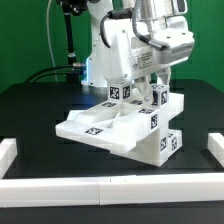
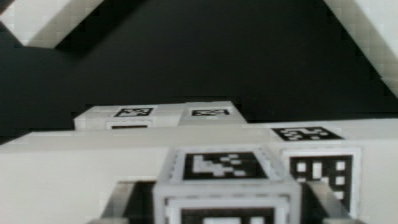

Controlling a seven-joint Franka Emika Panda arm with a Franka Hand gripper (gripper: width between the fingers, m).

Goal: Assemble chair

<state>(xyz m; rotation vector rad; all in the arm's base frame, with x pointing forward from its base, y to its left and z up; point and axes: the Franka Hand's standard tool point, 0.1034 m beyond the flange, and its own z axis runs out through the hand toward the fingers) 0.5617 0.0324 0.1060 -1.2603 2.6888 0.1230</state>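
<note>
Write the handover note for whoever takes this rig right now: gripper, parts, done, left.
Gripper: down on the top of the chair assembly, at a tagged cube-ended part; the fingers clamp it.
Parts: white tagged pieces sit joined in one tilted cluster mid-table, between the border rails.
Done: several parts look joined.
Left: it does not yet read as a finished chair; check the seating of the part under the gripper.

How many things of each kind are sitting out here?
Robot arm: 1
Half-built white chair, its parts joined in one cluster: 1
White border rails, along three sides: 3
Black table: 1
Total: 6
</note>
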